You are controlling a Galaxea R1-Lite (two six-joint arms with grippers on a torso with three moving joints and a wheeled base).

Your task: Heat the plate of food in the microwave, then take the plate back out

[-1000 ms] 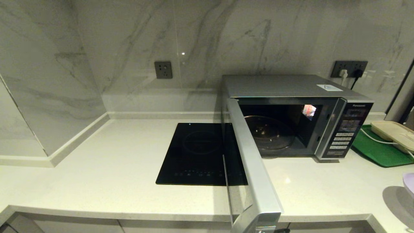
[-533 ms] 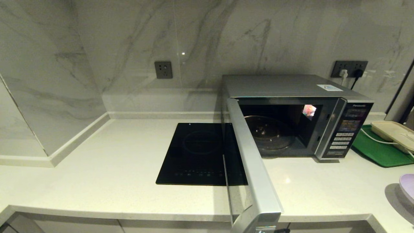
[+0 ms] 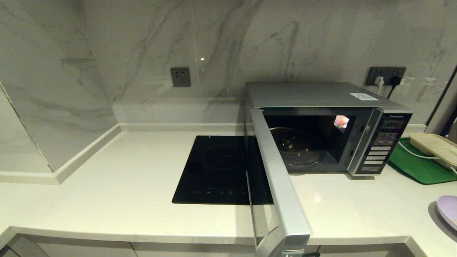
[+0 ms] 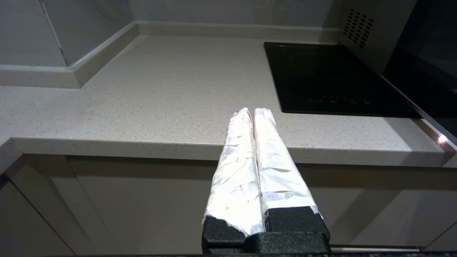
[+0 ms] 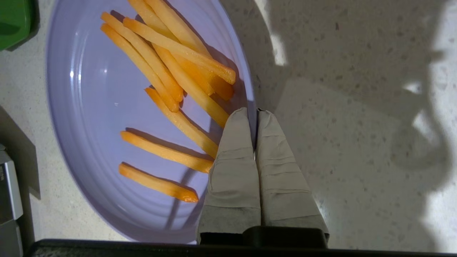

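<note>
- Two grippers are accounted for: the right gripper (image 5: pixel 254 116) is pinched shut on the rim of the plate of food (image 5: pixel 107 117), one finger inside the rim and one outside; the left gripper (image 4: pixel 252 115) is parked below the worktop's front edge with its fingers pressed together, holding nothing.
- In the head view the plate (image 3: pixel 448 211) is seen only as a sliver at the right edge of the worktop (image 3: pixel 125 192), near the front, well apart from the microwave (image 3: pixel 321 125).
- The microwave is set at the back right of the worktop with its door (image 3: pixel 278 185) swung out past the front edge; the glass turntable (image 3: pixel 298 146) is bare.
- An induction cooktop (image 3: pixel 214 167) is let into the worktop to the left of the door, and a green tray (image 3: pixel 414 164) bearing a beige lidded box (image 3: pixel 433 146) is found at the back right corner.
- The plate is judged to be on its way down to the worktop.
- Risks from here are judged as follows: a one-sided grip on the rim may let the plate tilt, so that the French fries (image 5: pixel 171 71) are spilled; the rim may be knocked against the keypad panel (image 3: pixel 380 146) or the door frame.
</note>
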